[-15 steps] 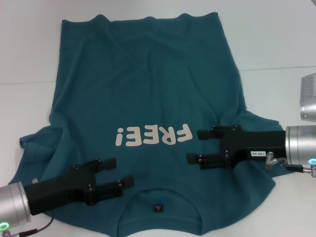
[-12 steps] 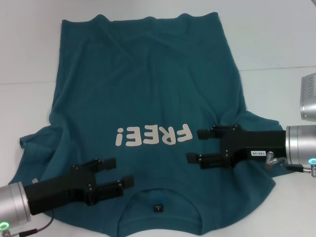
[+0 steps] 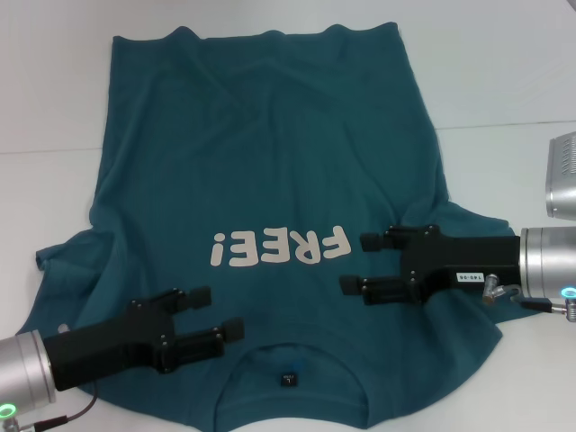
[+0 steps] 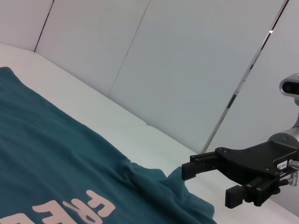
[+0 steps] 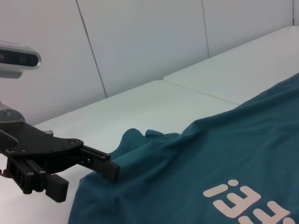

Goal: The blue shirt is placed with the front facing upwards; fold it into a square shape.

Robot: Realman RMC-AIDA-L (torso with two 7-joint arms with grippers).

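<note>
The left gripper hangs over the near left part of the blue shirt, beside the collar, its two black fingers spread apart with cloth showing between them and nothing pinched. It points inward toward the neck opening, where a small black neck label sits just beyond its fingertips. The right gripper reaches in from the opposite side at the level of the chest, its fingers likewise parted and empty, the tips just beside the first letter of the pale "FREE!" lettering. Neither gripper touches the fabric. The shirt itself lies spread front-up on the white table, collar toward the robot and hem at the far edge, both sleeves fanned outward beneath the arms, with soft wrinkles running through the body.
</note>
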